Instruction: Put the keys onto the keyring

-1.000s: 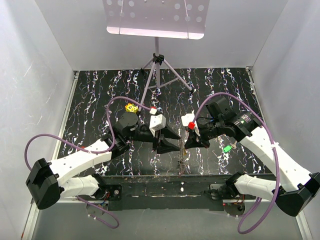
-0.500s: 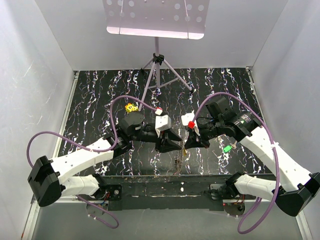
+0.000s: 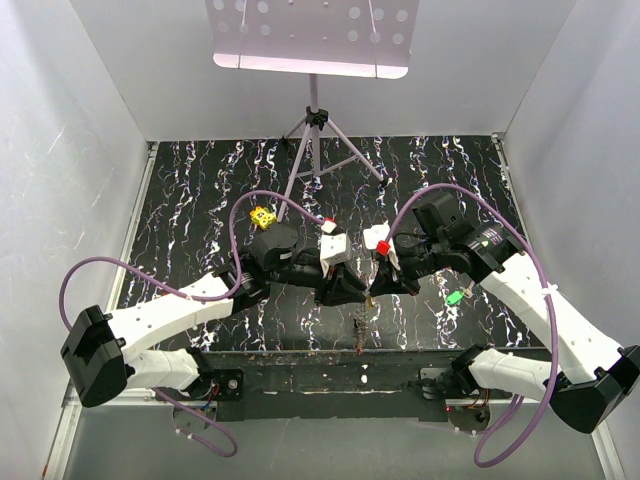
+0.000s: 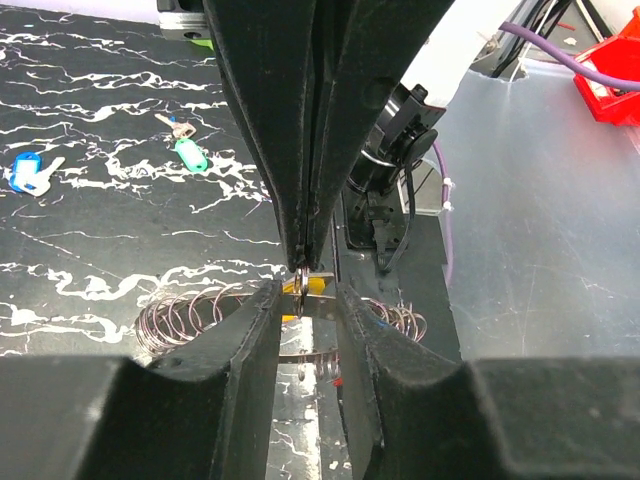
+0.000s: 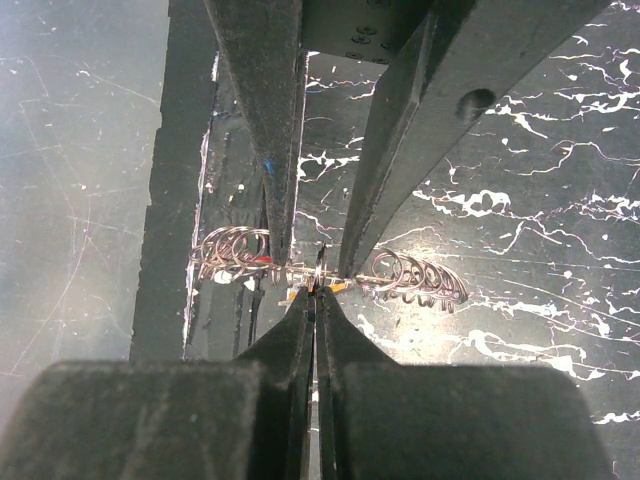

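My right gripper (image 5: 317, 292) is shut on a small metal ring (image 5: 319, 268), with an orange key head (image 5: 337, 287) just behind it. That ring sits against the keyring (image 5: 420, 275), a thin wire strung with several metal loops, which hangs in the air from the right gripper. My left gripper (image 4: 305, 308) meets the right one tip to tip; its jaws stand a little apart on either side of the ring, touching nothing I can make out. A green key (image 4: 187, 152) and a blue key (image 4: 28, 172) lie on the dark marbled table. The green key (image 3: 455, 297) is right of the right gripper (image 3: 372, 290).
A yellow dotted cube (image 3: 263, 215) sits behind the left arm. A tripod stand (image 3: 316, 150) with a perforated plate stands at the back centre. White walls enclose three sides. A black rail (image 3: 300, 362) runs along the front by the arm bases.
My left arm has shifted slightly beside the right gripper, and its jaws have narrowed. The right gripper has stayed still and shut.
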Controlling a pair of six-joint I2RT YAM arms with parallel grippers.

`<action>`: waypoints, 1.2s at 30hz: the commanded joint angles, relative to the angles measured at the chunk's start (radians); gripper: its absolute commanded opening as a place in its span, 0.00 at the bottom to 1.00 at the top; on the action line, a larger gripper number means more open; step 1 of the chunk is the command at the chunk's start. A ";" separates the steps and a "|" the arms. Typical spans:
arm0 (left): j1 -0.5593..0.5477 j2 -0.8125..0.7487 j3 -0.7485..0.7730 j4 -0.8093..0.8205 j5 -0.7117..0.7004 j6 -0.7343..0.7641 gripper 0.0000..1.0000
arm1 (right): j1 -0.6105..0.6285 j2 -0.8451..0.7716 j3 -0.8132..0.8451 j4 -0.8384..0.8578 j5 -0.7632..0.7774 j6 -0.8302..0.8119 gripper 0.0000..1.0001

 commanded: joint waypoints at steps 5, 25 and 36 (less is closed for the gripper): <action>-0.010 -0.007 0.053 -0.036 -0.014 0.014 0.24 | -0.004 -0.009 0.006 0.049 -0.035 0.014 0.01; -0.017 -0.019 0.042 -0.018 -0.031 0.016 0.00 | -0.013 -0.039 -0.017 0.091 -0.026 0.068 0.01; -0.017 -0.234 -0.260 0.531 -0.125 -0.085 0.00 | -0.136 -0.312 -0.209 0.460 -0.242 0.353 0.66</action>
